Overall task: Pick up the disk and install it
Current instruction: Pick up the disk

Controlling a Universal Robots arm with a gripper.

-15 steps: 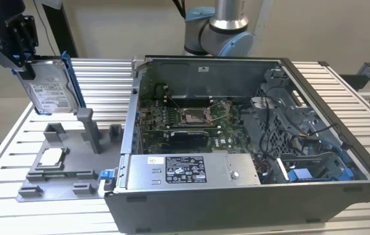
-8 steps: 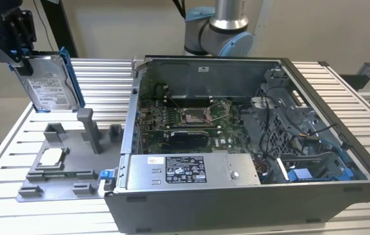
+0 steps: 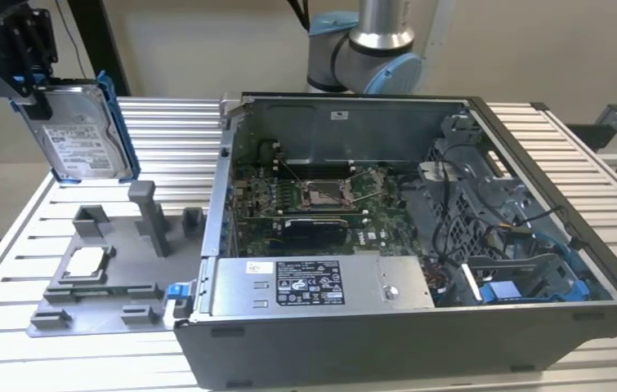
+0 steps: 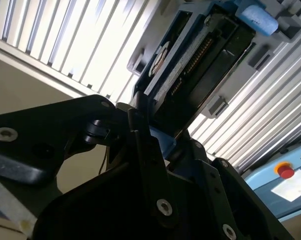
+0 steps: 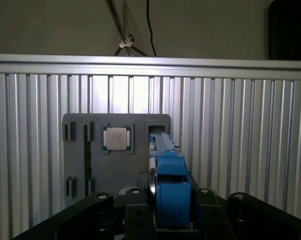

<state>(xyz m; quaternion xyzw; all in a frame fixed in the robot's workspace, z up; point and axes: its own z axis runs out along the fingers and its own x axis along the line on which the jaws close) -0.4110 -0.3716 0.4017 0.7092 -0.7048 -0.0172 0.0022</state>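
Observation:
The disk (image 3: 82, 135), a silver-grey drive with a white label and a blue bracket around its edges, hangs upright in the air at the exterior view's upper left, above the grey holder tray (image 3: 101, 278). My gripper (image 3: 33, 88) is shut on its top edge. In the first wrist view the disk (image 5: 169, 185) shows edge-on between the black fingers (image 5: 133, 215), with its blue bracket facing the camera. The second wrist view looks along the disk (image 4: 190, 60) from beside the gripper. The open computer case (image 3: 418, 245) lies to the exterior view's right.
The grey holder tray carries a small square silver chip (image 3: 87, 263) and upright posts (image 3: 145, 214). Inside the case are a motherboard (image 3: 319, 200), a grey power-supply box (image 3: 314, 282) and a blue-trimmed bay (image 3: 526, 282). The arm's base (image 3: 368, 49) stands behind the case on the ribbed table (image 3: 177, 122).

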